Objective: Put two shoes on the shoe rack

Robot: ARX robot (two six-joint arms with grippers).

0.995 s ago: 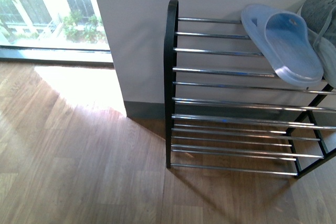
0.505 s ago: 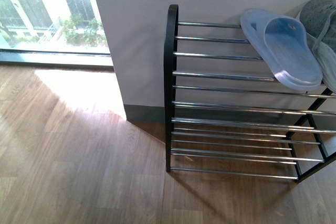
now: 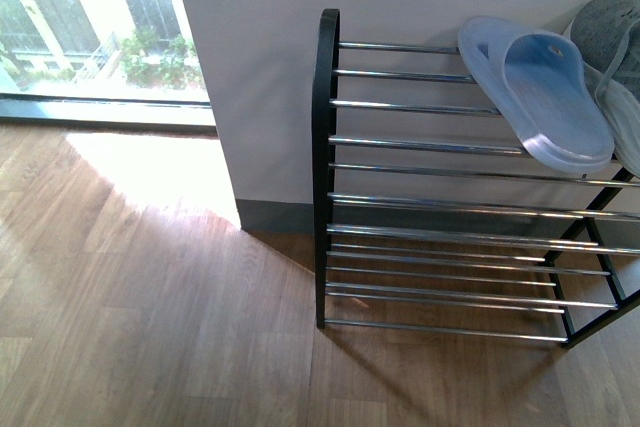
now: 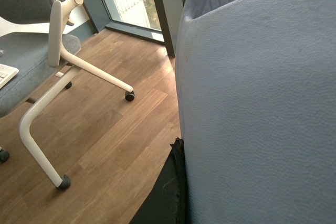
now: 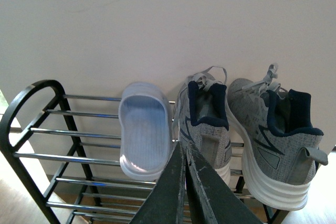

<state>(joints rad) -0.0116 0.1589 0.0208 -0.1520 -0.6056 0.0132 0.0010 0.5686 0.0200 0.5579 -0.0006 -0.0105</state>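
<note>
window: bright glass at about 10 o'clock in the front view, with sunlit wooden floor (image 3: 150,287) below it and nothing standing on the part shown.
office chair: seen only by the left wrist camera, a grey seat on a white frame (image 4: 50,108) with castors, well apart from the task's things.
left fingers: partly in view, dark at the bottom centre; a large blue-grey surface (image 4: 257,103) fills most of the left wrist picture, and whether it is a sandal in the grasp i cannot tell.
shoe rack: black frame (image 3: 326,147) with silver rods, set against the wall at about 3 o'clock in the front view.
slide sandal: one pale blue slide (image 3: 535,92) lies on the top shelf, its long axis across the rods, one end toward the wall and the other just past the front rod.
sneakers: two grey knit sneakers (image 5: 207,124) (image 5: 275,135) sit just right of the slide on the same shelf, heels facing the right wrist camera.
right fingers: pressed together into a thin dark wedge (image 5: 184,187), pinching nothing, aimed at 12 o'clock toward the gap between slide and near sneaker.
key relation: the free stretch of top shelf lies left of the slide, the right arm is the one facing the rack, and a shoe would go down parallel to the slide, across the rods.
progress: three shoes are racked; the second slide is not seen on the shelf.
</note>
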